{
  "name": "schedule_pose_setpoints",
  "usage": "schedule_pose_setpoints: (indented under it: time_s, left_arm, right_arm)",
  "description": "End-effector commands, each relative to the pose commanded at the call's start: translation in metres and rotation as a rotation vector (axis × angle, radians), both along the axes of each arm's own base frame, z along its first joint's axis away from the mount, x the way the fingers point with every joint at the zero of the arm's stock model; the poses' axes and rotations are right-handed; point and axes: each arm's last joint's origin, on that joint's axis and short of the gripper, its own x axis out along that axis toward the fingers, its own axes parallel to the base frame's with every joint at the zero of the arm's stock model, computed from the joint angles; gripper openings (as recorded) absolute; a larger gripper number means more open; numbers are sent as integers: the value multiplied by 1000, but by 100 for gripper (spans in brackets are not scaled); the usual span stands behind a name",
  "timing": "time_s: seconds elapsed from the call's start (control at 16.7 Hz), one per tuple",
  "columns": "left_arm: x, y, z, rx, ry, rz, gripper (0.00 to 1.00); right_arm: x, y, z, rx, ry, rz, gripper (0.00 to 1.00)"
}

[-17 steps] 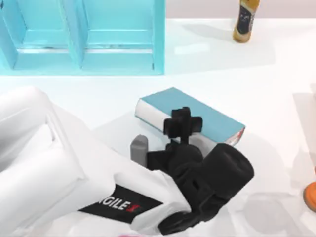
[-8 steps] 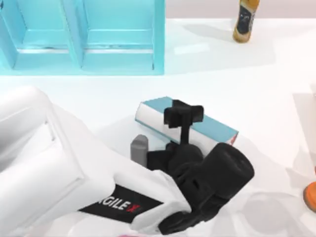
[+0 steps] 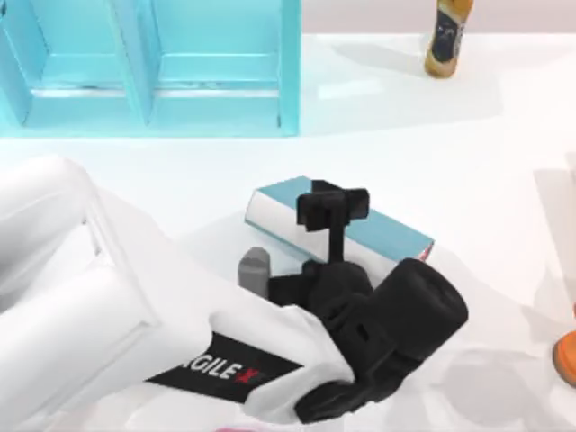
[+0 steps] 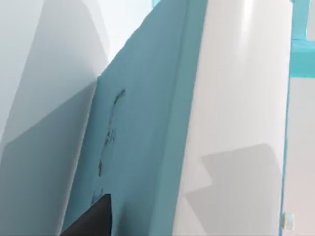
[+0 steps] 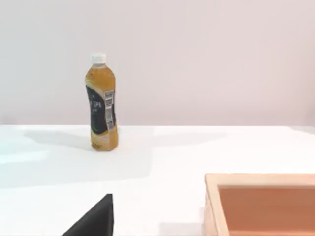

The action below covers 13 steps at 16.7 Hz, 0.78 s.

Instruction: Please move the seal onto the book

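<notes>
The book (image 3: 389, 232), teal-blue with white page edges, lies slantwise at the table's middle. In the top view its white side shows broad and its cover narrow, so it looks tilted. My left gripper (image 3: 333, 209) hangs black over the book's left half, at the end of the big white left arm coming from the lower left. The left wrist view looks closely along the book's teal cover (image 4: 142, 147) and white pages (image 4: 236, 113). The seal is hidden. A dark part of my right gripper (image 5: 96, 220) sits low in the right wrist view, off to the left side.
A light-blue shelf unit (image 3: 153, 63) stands at the back left. An amber bottle (image 3: 447, 36) (image 5: 101, 105) stands at the back right. A small grey part of my left gripper sits beside the book's near left end. A wooden box (image 5: 261, 204) and an orange object (image 3: 567, 355) are at the right.
The book's cover has narrowed and its white side has widened, as if it tipped; its right end drew in. My left gripper shifted slightly farther back over it.
</notes>
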Motion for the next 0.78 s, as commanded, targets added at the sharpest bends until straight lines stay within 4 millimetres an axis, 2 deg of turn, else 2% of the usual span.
schedule_pose_setpoints:
  time_s: [0.18,0.36,0.54,0.78]
  left_arm:
    - [-3,-4,-1,-28,15,48,100]
    - [-18,-8,-4,-35,35,91,100]
    - [-47,-10,-4,-16,44,106,100]
    - [-97,-5,2,12,29,69,100]
  right_arm:
    - [0,0,0,0,0,0,100]
    - [0,0,0,0,0,0,100]
    - [0,0,0,0,0,0,100]
    - [0,0,0,0,0,0,100]
